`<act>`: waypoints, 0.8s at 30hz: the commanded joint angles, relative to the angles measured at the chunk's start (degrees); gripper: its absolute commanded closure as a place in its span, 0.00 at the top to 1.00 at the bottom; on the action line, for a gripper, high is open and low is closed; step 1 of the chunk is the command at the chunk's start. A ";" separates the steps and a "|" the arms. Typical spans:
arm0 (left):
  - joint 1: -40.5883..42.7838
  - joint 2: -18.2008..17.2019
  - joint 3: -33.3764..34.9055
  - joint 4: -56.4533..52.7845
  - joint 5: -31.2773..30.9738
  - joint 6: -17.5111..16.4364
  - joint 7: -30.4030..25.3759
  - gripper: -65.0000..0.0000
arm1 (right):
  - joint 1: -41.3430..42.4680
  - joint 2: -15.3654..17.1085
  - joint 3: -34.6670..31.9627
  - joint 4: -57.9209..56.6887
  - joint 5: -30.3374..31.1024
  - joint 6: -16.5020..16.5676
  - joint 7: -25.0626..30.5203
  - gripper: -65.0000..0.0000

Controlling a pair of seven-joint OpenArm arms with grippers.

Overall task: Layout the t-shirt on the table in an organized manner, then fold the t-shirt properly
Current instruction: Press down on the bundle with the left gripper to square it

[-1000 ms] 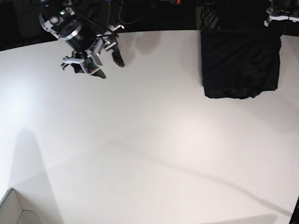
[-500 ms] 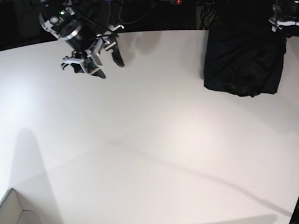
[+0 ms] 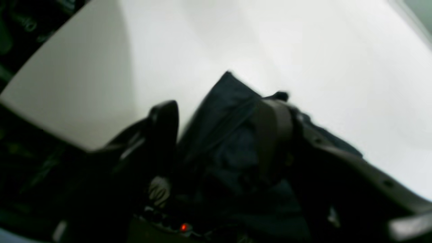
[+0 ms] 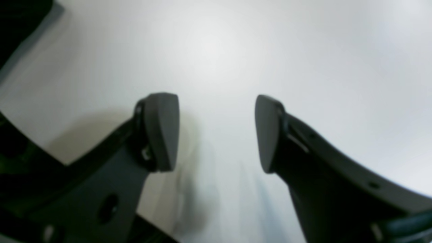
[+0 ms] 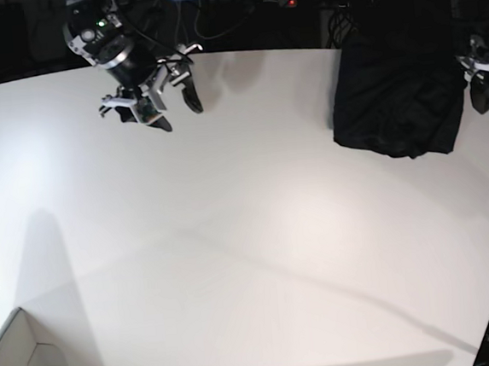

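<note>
Base view: black t-shirt [image 5: 395,93] heaped at table [image 5: 249,234] edge.

Bare table [image 5: 251,259] lies open; only the t-shirt [image 5: 395,93] blocks the far corner.

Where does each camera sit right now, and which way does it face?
Base: high at the front, facing down over the table; both arms show.
Left wrist: behind the left hand, looking past its open fingers at the t-shirt.
Right wrist: behind the open right hand, facing bare table.
Base and left wrist share the t-shirt.
</note>
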 commanded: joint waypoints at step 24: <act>-8.55 3.07 16.10 -12.02 12.25 0.40 -1.67 0.55 | 0.12 0.24 0.40 0.78 0.51 0.09 1.34 0.56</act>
